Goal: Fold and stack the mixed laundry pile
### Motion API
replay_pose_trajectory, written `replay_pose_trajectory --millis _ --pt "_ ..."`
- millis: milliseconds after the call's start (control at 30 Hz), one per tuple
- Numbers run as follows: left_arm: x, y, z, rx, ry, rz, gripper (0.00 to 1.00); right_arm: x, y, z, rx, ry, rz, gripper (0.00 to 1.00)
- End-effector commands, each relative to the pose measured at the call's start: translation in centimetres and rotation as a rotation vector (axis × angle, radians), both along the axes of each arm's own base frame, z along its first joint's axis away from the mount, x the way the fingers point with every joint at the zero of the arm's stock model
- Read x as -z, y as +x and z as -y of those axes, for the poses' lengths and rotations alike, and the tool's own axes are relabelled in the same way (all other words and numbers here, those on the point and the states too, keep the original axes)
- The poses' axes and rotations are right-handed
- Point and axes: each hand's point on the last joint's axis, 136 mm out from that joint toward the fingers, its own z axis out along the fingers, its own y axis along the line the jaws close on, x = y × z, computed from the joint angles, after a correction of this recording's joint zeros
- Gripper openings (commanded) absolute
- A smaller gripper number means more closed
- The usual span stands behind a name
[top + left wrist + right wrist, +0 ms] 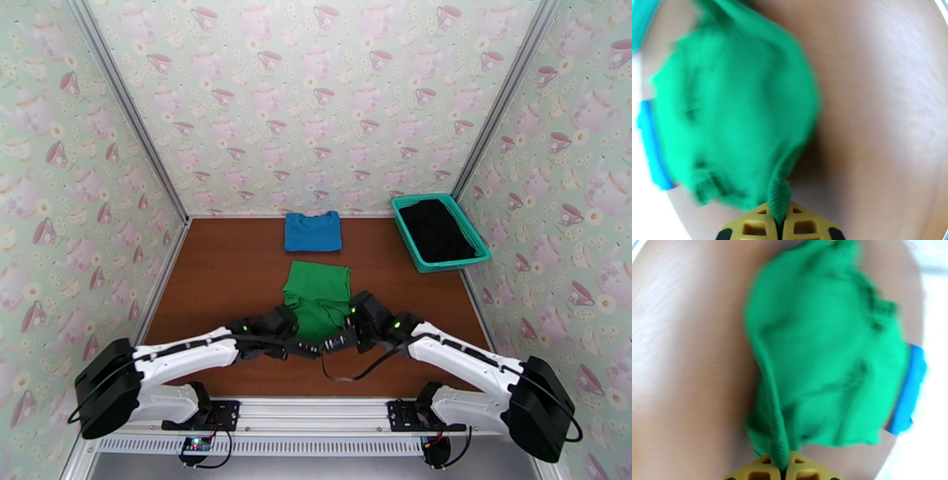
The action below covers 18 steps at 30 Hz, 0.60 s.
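Nearest us, the left tool (pixel 779 223) is clenched on a ribbed edge of the green shirt (pixel 318 294), and the right tool (pixel 782 465) pinches another edge likewise. The shirt lies mid-tabletop (pixel 229 276). Beyond it, apart, we note the blue shirt (pixel 313 230), folded flat. Far right, the black garment (pixel 437 229) fills the teal basket (pixel 404 229).

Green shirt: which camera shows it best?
The top external view: nearly all of the green shirt is sharp there, on the table. Both wrist views show it close but blurred, its ribbed edge pinched by the left gripper and the right gripper.
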Motion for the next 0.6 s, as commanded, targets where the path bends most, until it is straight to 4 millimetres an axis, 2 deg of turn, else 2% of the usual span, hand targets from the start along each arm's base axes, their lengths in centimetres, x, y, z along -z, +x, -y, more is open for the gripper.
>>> replay_pose_trajectory --millis 0,133,200,333,400,567 --pt "-3.8 2.3 0.5 -0.012 -0.081 0.054 0.0 -3.2 3.4 -1.0 0.116 0.165 0.044 0.0" --pt "-5.2 6.0 0.4 -0.047 -0.119 0.074 0.0 -4.8 7.9 -0.9 0.251 0.266 0.077 0.0" --pt "-5.3 8.6 0.4 -0.08 -0.132 0.086 0.0 -5.0 10.5 -0.7 0.327 0.293 0.084 0.0" --pt "-5.2 13.4 0.3 -0.126 -0.132 0.104 0.0 -4.2 14.8 -0.5 0.43 0.309 0.067 0.0" --pt "-4.5 15.7 0.1 -0.154 -0.125 0.084 0.0 -3.3 16.9 -0.5 0.474 0.309 0.05 0.0" --pt "-2.0 19.3 0.2 -0.175 -0.097 0.048 0.0 -1.0 20.3 -0.8 0.529 0.302 0.022 0.0"
